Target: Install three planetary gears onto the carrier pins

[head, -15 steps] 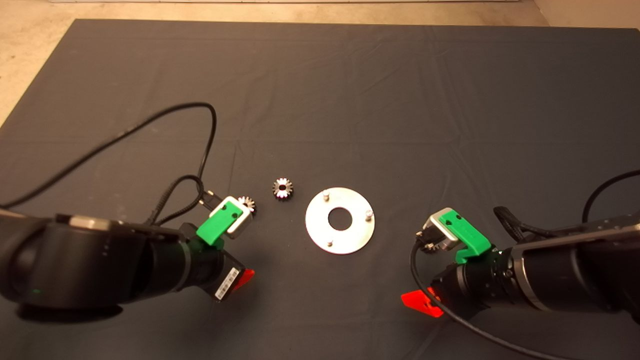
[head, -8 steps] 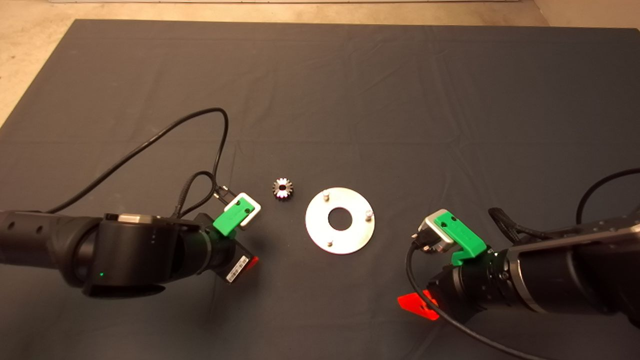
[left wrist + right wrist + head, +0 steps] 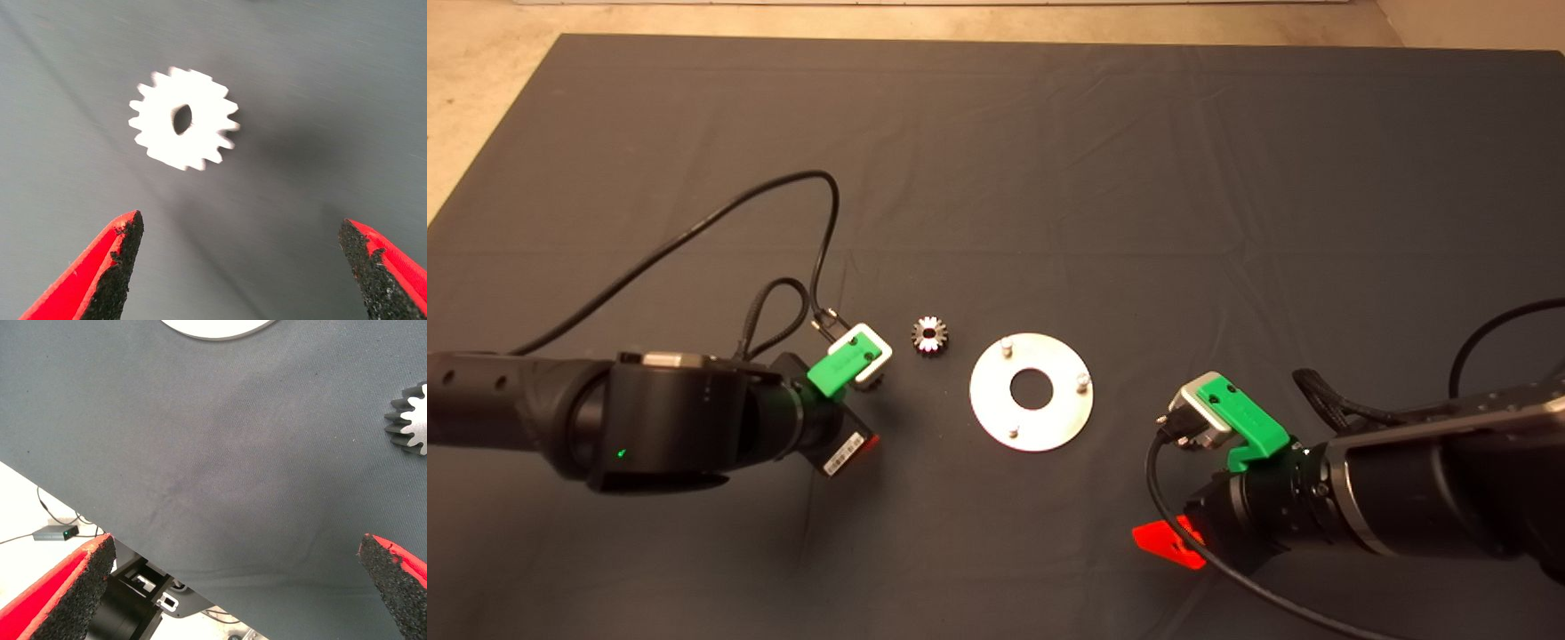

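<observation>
The round silver plate point(image 3: 1063, 418) lies mid-mat with its three carrier pins point(image 3: 1006, 342) bare. One planetary gear point(image 3: 929, 336) rests left of the plate. My left gripper point(image 3: 243, 267) hovers open just short of another gear point(image 3: 183, 119) lying flat on the mat; the left wrist hides that gear in the head view. At the lower right my right gripper point(image 3: 233, 587) is open over bare mat. Its wrist view catches a gear point(image 3: 410, 420) at the picture's edge and a sliver of the plate point(image 3: 220, 327).
The dark mat point(image 3: 1049, 178) spreads wide beyond the parts. A black cable point(image 3: 694, 236) loops off the left wrist over the mat. Past the mat's edge, floor and a small device with a cable point(image 3: 53, 533) show in the right wrist view.
My left arm has reached further right and slightly away, its wrist now covering the gear that peeked out beside it. The right arm stayed nearly still.
</observation>
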Controlling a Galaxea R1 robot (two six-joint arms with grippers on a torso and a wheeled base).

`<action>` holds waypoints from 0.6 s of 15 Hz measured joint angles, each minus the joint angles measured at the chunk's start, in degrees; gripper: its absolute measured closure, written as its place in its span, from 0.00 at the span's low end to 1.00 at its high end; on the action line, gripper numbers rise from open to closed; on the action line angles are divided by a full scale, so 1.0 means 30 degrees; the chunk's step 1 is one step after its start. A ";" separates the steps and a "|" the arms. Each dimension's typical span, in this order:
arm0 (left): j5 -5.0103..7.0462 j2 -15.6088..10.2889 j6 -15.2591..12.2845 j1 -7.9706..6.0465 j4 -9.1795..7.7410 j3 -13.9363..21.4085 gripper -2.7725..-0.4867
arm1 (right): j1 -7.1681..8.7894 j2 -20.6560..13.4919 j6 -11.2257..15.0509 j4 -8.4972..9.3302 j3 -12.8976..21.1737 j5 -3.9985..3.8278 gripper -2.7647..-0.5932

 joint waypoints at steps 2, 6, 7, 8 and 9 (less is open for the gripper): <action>-0.0228 -0.0007 0.0083 -0.0465 0.0040 -0.0771 0.31 | 0.0000 0.0028 -0.0006 0.0000 -0.0012 -0.0008 0.02; -0.1304 0.0056 0.0608 -0.0444 -0.0689 -0.1272 0.31 | 0.0000 0.0039 -0.0006 0.0000 -0.0020 0.0000 0.02; -0.1467 0.0091 0.0645 -0.0444 -0.0935 -0.1348 0.31 | 0.0000 0.0037 -0.0006 0.0000 -0.0020 0.0000 0.02; -0.1589 0.0126 0.0643 -0.0444 -0.0982 -0.1380 0.31 | 0.0000 0.0045 -0.0010 0.0000 -0.0020 0.0008 0.02; -0.1662 0.0156 0.0554 -0.0444 -0.1028 -0.1393 0.31 | 0.0000 0.0045 -0.0018 0.0000 -0.0020 0.0000 0.02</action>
